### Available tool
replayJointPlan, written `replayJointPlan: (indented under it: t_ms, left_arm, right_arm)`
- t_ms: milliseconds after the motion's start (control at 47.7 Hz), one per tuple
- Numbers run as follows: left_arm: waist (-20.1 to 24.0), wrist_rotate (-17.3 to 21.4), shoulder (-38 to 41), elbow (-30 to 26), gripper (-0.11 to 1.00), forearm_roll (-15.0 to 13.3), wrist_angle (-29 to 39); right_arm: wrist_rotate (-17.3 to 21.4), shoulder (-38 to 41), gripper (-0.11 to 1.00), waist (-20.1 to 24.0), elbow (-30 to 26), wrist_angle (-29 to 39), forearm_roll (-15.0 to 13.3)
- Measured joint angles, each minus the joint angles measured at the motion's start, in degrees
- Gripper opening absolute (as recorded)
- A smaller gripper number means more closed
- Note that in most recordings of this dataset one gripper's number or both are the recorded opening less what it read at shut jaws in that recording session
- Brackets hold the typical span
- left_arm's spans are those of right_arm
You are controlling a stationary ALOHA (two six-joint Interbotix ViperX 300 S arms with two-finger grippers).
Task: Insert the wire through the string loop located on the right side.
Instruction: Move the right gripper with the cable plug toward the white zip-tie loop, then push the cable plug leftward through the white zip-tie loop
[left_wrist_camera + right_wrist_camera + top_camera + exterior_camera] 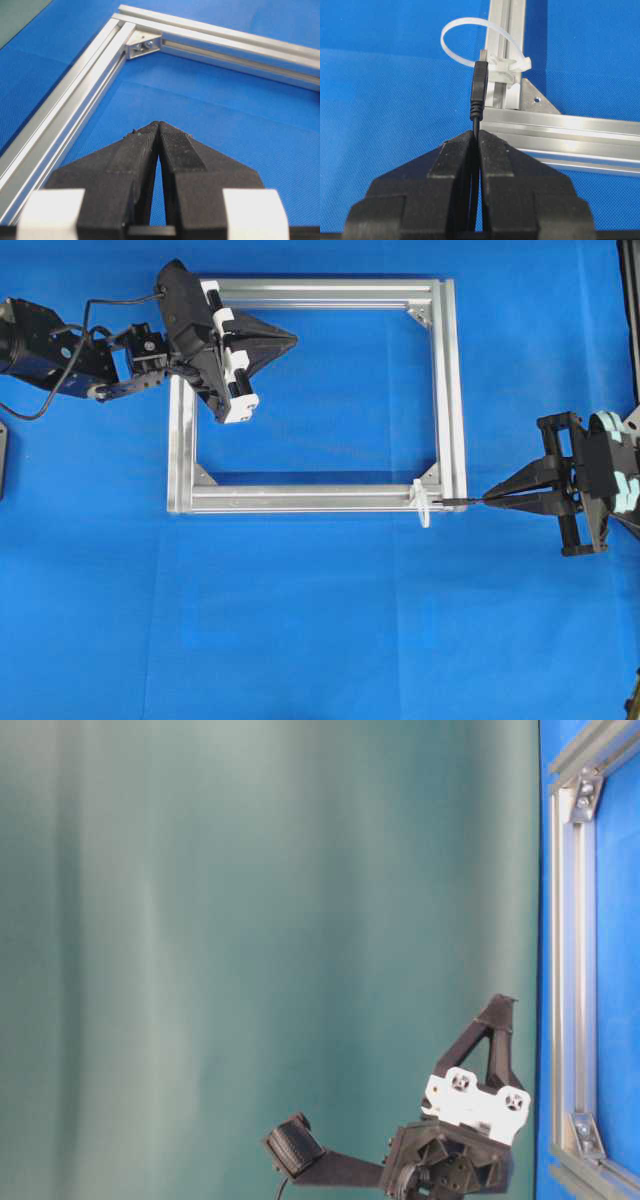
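No readable writing or brand marks anywhere. Right gripper (477,134) pinched tight on the wire (478,87), plug end sticking out past the fingertips toward the string loop (470,37). Plug tip just at the loop, near the tie's head on the aluminium frame (560,127); impossible to say whether already inside the ring. Seen from overhead: loop (423,504) at the right end of the frame's near bar, wire tip (455,503) just right of it. Left gripper (159,127) fully closed, fingertips pressed together, holding nothing, hovering above the blue cloth (225,100) inside the frame's far-left part.
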Motion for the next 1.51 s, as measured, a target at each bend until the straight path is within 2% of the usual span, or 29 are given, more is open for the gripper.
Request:
replayJointPlan:
  t_ms: [461,692,1069,1342,1509]
  left_arm:
    - [0.0,0.0,0.0,0.1,0.00,0.0,0.1]
    - [0.0,0.0,0.0,0.1,0.00,0.0,0.1]
    - [0.0,0.0,0.0,0.1,0.00,0.0,0.0]
    - [0.0,0.0,-0.4,0.6,0.00,0.0,0.1]
    - [-1.8,-0.7,-0.3,1.0,0.00,0.0,0.1]
  right_arm:
    - [0.0,3.3,-0.04,0.0,-1.5,-1.6,0.0]
    - [0.1,9.0,-0.04,0.0,-4.0,-5.9,-0.1]
    - [0.0,19.1,-0.04,-0.4,-11.1,-7.3,0.1]
    - [0.1,20.0,-0.04,-1.0,-11.9,-7.4,0.8]
    - [0.0,20.0,-0.04,-1.1,-11.9,-7.4,0.8]
